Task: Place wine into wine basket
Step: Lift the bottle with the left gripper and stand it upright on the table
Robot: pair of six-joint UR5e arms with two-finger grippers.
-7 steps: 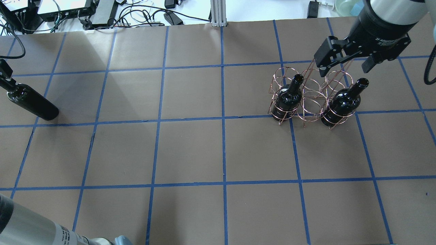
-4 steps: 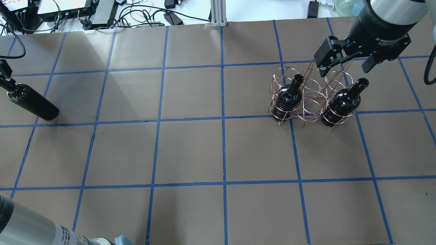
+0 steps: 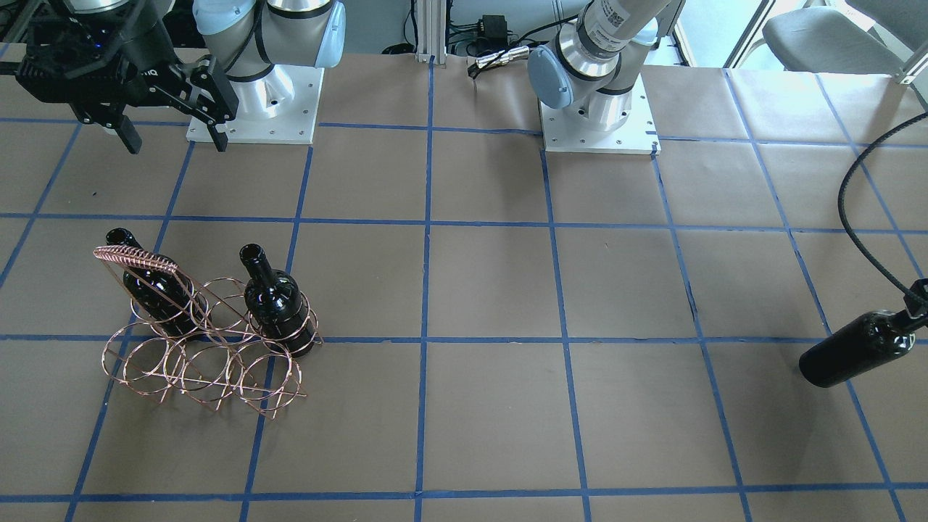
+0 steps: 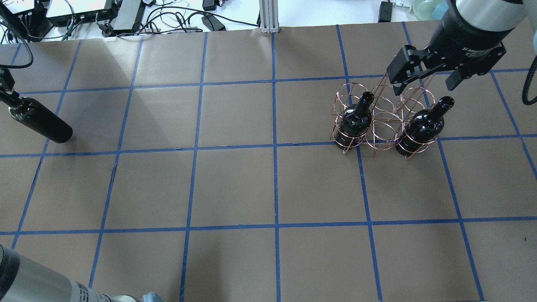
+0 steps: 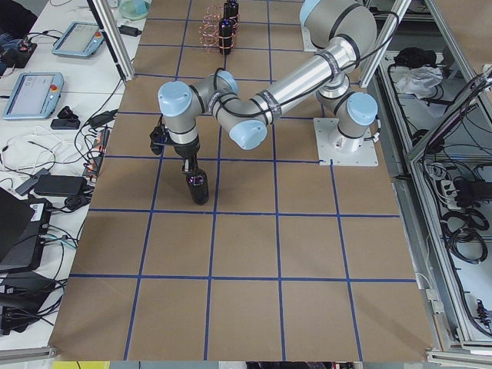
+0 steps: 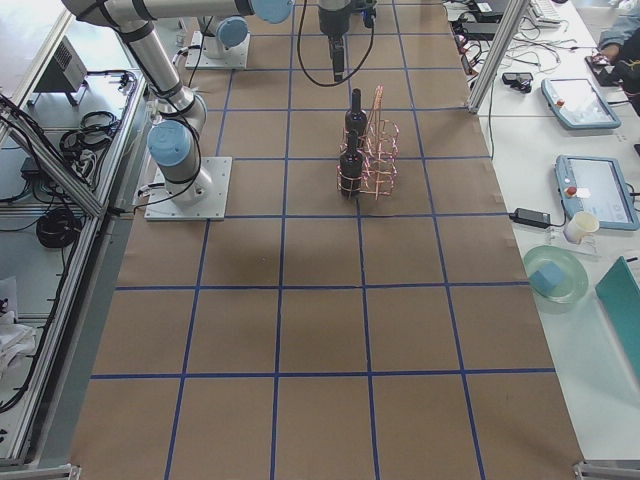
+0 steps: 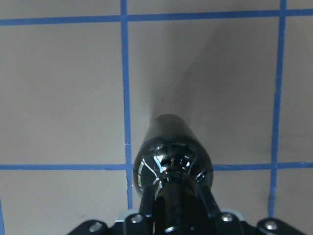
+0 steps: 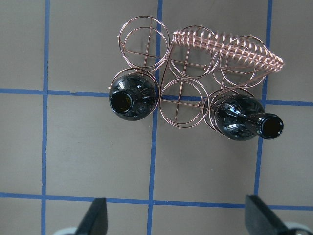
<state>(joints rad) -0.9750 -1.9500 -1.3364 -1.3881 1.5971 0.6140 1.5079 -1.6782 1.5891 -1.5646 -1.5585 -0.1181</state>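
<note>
My left gripper is shut on the neck of a glossy black wine bottle at the table's far left. The bottle hangs upright, base down, and also shows in the left wrist view and the front view. The copper wire wine basket stands on the right, with its coil-wrapped handle slanted. Two more black bottles stand in its near end rings. My right gripper is open and empty, hovering above the basket's far side; the basket lies below it in the right wrist view.
Brown paper with a blue tape grid covers the table. Cables and devices and an aluminium post line the far edge. The arm bases stand on the robot's side. The basket's middle near ring and its far row hold nothing.
My left gripper and the bottle it holds have shifted slightly up in the overhead view. The right gripper, the basket and its two bottles have not moved.
</note>
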